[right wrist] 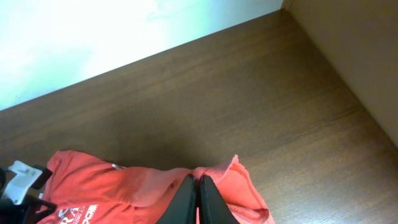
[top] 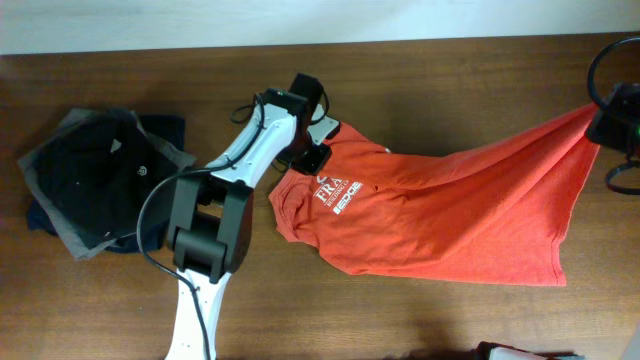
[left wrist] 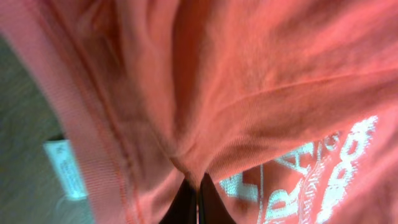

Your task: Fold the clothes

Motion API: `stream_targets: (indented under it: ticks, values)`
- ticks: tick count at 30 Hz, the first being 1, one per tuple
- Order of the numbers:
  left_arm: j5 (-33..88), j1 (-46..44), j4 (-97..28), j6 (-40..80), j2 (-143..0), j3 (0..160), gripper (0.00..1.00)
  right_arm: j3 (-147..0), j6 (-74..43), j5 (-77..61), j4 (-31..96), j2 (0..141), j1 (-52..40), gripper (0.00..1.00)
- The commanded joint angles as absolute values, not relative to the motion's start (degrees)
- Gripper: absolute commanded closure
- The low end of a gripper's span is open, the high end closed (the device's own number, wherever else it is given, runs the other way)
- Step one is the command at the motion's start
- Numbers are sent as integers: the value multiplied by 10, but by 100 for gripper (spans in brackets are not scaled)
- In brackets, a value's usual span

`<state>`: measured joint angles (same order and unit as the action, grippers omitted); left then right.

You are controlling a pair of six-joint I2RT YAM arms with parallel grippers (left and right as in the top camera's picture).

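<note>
Left gripper [left wrist: 198, 200]: both fingers are pressed together on a pinched fold of the red-orange shirt [left wrist: 261, 81], with the fabric puckering into creases at the tips. In the overhead view this left gripper [top: 312, 155] sits at the collar end of the shirt [top: 450, 210], just above the white lettering [top: 338, 195]. The left wrist view shows the same lettering [left wrist: 311, 174] to the right of the fingers and a small white neck tag [left wrist: 65, 168] to their left, beside the stitched neck band. Right gripper [right wrist: 198, 194]: fingers closed together on an edge of the shirt [right wrist: 155, 186], the cloth bunched on both sides of the tips. Overhead, the right gripper [top: 605, 125] stands at the right edge of the table [top: 450, 70], and the hem corner is drawn up to it, so the fabric stretches in a taut wedge from the chest area to that corner. The remaining shirt body lies flat on the brown wooden surface. A pile of dark folded garments [top: 95, 175] rests at the left end, well apart from the shirt.
</note>
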<state>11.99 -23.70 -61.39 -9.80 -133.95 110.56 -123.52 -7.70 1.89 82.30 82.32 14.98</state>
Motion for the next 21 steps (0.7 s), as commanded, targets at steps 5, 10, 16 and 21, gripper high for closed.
stream_targets:
  ticks: [5,10,16,21]
  values:
    - [109,-199,-709,-99,-1264,1240,100,-1239,-77,28,821,821,154,96]
    - [107,-177,-785,-100,-1202,1328,99,-1239,-79,54,830,817,155,95]
    - [90,-151,-812,-99,-1108,1417,99,-1239,-100,74,834,794,155,96]
    - [74,-131,-806,-99,-1020,1458,99,-1239,-110,84,860,769,155,95]
